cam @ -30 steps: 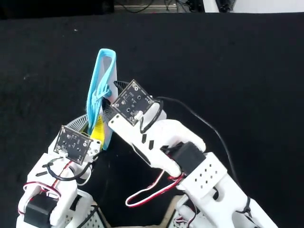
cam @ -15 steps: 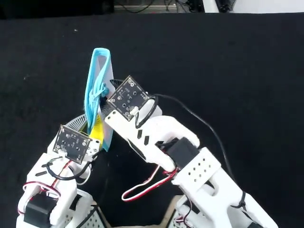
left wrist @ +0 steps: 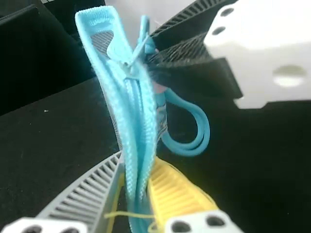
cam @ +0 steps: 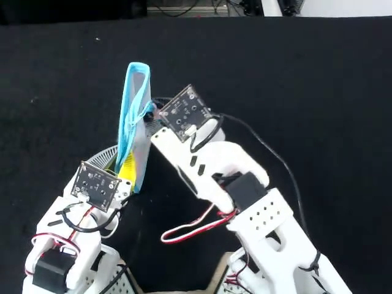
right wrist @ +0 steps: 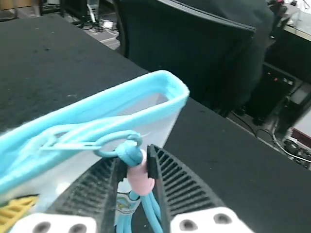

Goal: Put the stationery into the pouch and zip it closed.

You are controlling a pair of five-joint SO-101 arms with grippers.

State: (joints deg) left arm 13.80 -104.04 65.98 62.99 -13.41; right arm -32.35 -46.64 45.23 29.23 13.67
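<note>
Up and to the right in the high view is where the right arm's wrist has swung over the last half second, and the top end of the pouch (cam: 131,104) has tipped that way with it. The pouch (left wrist: 131,111) stands on end, left of centre on the black table (cam: 306,79). The left gripper (cam: 125,168) is clamped on its lower end, with one grey and one yellow ribbed finger pressed against either face (left wrist: 137,162). Near the upper end, the right gripper (cam: 153,113) is closed tight on the blue cord (left wrist: 201,136) hanging from the zipper pull (right wrist: 73,141). Its black fingers (right wrist: 136,158) pinch just at a pink bead (right wrist: 140,178). From the slider down toward the lower claw, the zip's two tapes lie together.
</note>
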